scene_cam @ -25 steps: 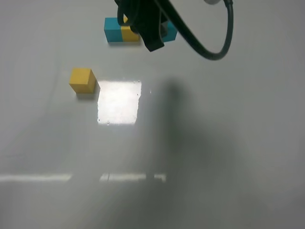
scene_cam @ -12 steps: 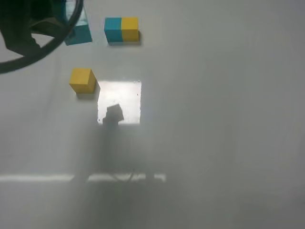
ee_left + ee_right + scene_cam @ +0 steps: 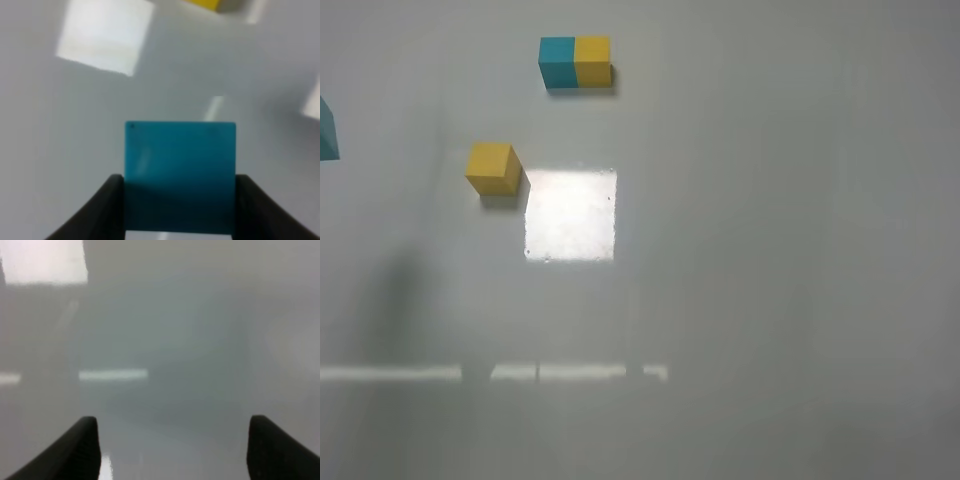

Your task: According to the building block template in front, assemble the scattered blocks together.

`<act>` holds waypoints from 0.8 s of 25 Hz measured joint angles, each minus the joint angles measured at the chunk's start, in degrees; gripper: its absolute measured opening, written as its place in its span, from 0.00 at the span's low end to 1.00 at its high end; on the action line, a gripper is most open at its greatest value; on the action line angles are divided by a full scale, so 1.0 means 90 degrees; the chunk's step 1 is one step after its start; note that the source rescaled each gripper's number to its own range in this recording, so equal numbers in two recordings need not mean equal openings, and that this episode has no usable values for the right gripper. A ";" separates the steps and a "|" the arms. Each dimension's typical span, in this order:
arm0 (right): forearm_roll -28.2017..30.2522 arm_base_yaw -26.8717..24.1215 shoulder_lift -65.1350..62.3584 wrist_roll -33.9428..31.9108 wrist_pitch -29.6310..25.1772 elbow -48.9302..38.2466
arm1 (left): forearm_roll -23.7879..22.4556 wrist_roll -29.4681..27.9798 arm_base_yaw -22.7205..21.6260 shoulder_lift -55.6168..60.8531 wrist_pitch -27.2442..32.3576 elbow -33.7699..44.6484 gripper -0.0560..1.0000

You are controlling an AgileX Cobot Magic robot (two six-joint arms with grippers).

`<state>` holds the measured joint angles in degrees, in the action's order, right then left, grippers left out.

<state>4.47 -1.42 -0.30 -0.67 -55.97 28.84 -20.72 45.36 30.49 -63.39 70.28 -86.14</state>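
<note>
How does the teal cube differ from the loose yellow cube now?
The teal cube is teal, the yellow cube yellow. The teal cube sits between the left gripper's fingers; the yellow cube rests free on the table. In the high view the teal cube is cut by the left edge; the yellow cube shows whole. Both are plain one-colour cubes.

There is one teal-and-yellow template bar (image 3: pixel 575 62), two loose single cubes, namely one yellow cube (image 3: pixel 493 167) and one teal cube (image 3: pixel 180 160), and two grippers, the left gripper (image 3: pixel 179 187) and the right gripper (image 3: pixel 172 427).
</note>
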 joint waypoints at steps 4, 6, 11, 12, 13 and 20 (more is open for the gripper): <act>0.0000 0.0000 0.0000 0.0000 0.0000 0.0000 | 0.0005 0.0546 -0.0450 -0.0245 0.0001 0.0024 0.07; 0.0000 0.0000 0.0000 0.0000 0.0000 0.0000 | 0.0033 0.0746 -0.0618 -0.0485 0.0001 0.0024 0.07; 0.0000 0.0000 0.0000 0.0000 0.0000 0.0000 | 0.0098 0.0908 -0.0708 -0.0968 -0.0348 0.0026 0.07; 0.0000 0.0000 0.0000 0.0000 0.0000 0.0000 | 0.0098 0.0920 -0.0714 -0.1041 -0.0500 0.0026 0.07; 0.0000 0.0000 0.0000 0.0000 0.0000 0.0000 | 0.0098 0.0926 -0.0714 -0.1108 -0.0620 0.0026 0.07; 0.0000 0.0000 0.0000 0.0000 0.0000 0.0000 | 0.0116 0.0926 -0.0714 -0.1450 -0.0653 0.0026 0.07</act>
<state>4.47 -1.42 -0.30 -0.67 -55.97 28.84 -19.68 53.70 24.06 -76.44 64.40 -85.90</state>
